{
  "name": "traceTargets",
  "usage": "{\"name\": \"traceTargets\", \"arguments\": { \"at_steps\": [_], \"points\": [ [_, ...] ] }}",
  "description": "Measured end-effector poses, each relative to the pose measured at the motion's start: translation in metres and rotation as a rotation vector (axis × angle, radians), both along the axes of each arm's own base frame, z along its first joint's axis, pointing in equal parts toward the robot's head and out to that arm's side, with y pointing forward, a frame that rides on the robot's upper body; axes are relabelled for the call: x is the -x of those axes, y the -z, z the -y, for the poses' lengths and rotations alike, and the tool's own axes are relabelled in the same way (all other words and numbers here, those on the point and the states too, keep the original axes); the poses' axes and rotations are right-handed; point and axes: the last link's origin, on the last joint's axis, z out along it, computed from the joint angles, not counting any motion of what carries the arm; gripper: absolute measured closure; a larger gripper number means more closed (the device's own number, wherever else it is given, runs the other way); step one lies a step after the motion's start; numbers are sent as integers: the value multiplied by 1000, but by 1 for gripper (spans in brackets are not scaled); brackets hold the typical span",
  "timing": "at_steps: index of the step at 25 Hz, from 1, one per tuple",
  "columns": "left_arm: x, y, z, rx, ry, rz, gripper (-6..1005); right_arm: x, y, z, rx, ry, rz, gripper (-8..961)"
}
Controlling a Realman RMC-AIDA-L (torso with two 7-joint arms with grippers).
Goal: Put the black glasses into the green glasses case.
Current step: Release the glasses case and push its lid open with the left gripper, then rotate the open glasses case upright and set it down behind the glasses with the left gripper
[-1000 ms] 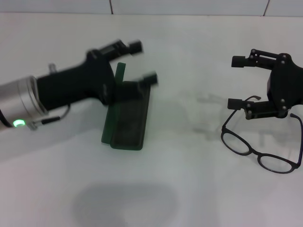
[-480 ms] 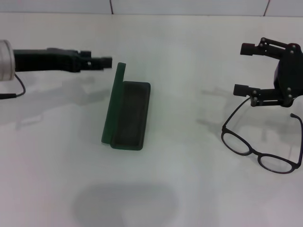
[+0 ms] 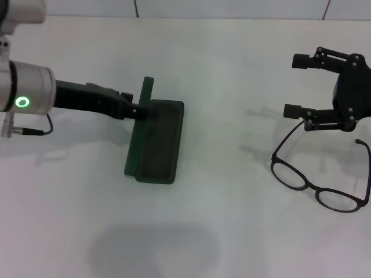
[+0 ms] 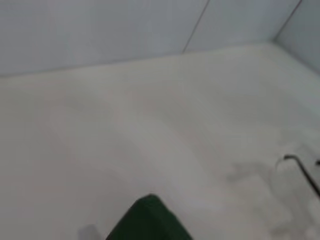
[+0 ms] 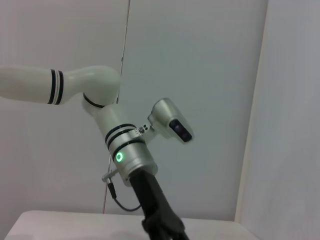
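So, left hand touches the upright lid of the open green glasses case (grip unclear, cannot tell). Right hand, spread wide, hovers just beyond the black glasses on desk, far right.

Surface: bare and passable between my two arms, and along the whole near edge.

Green glasses case: lies open, its lid standing upright on its left side, a wall to any approach from there. The dark tray is clear from above and from the right.

Left gripper: my arm reaches across from the left and meets the lid's far end, blocking that corner.

Black glasses: rest lenses down to the right, well apart from the case; near side open.

Right gripper: hangs spread just beyond the frame, over one temple arm.
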Motion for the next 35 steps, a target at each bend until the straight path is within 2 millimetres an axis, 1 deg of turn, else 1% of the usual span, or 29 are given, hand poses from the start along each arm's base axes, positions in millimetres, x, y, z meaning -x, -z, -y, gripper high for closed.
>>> {"name": "traceTargets", "arguments": {
  "at_steps": [7,11,14,20,25,29,31,33,35],
  "points": [
    [3,16,-6,1,-19,-142,244,0,0,2,3,-6,-2,85],
    [-5,25,-9,20,7,-182,255,-1,0,2,3,-4,-2,85],
    [-8,25,-10,21,5,-181,264,-1,1,2,5,-3,-3,86],
    [-6,18,-13,1,-22,-170,280,-1,1,3,5,-3,-5,86],
    [-5,15,-15,-10,-18,-169,507,0,1,4,1,-8,-6,86],
    [-7,14,-15,-13,11,-177,642,0,-1,6,-6,-22,-5,86],
    [-10,12,-19,-20,41,-184,709,1,-1,7,-4,-27,-5,86],
    [-17,9,-24,-26,87,-197,737,0,-1,8,2,-28,-3,86],
    [-29,8,-31,-31,158,-214,765,-2,0,11,11,-31,2,87]
  ]
}}
